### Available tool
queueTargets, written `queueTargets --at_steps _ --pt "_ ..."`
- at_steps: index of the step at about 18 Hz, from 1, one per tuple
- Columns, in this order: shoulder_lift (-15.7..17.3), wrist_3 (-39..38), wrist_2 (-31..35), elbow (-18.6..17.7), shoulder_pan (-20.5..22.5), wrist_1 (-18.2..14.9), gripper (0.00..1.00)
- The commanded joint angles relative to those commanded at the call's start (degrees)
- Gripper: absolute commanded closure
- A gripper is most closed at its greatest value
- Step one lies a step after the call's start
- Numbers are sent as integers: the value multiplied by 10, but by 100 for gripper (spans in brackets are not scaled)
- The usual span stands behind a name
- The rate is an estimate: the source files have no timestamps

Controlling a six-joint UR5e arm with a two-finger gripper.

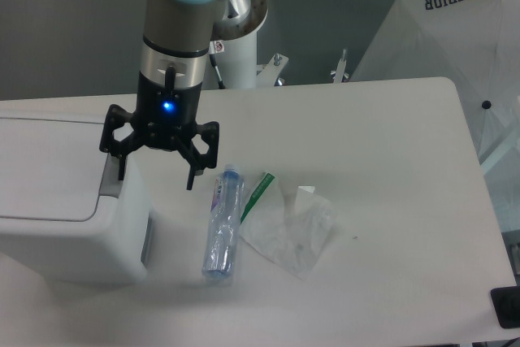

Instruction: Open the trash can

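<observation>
The trash can [57,201] is sitting at the left edge of the table [390,160], and part of it is running out of the picture on the left. It is a large white box of smooth plastic with rounded corners, and its flat lid [45,170] is lying closed on top. The grey push tab [110,175] is standing at the right end of the lid, so the can is facing toward the middle of the table, and its visible long side is running left to right. The gripper [154,175] is hanging over this right end with its two black fingers spread wide apart and holding nothing; the left fingertip is showing in front of the tab, but I cannot tell if it is touching. A blue light is glowing on the gripper body. Just beside the can, a clear plastic bottle [223,225] is lying on its side, with its cap pointing away from the camera. A crumpled transparent wrapper [288,229] with a green strip is lying next to the bottle.
</observation>
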Motion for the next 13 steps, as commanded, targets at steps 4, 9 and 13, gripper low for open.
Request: queueTargets --at_steps 4,9,13 --pt "-1 1 0 -2 0 0 0" --pt "-1 1 1 -2 0 0 0" --pt "-4 1 1 -4 -1 1 0"
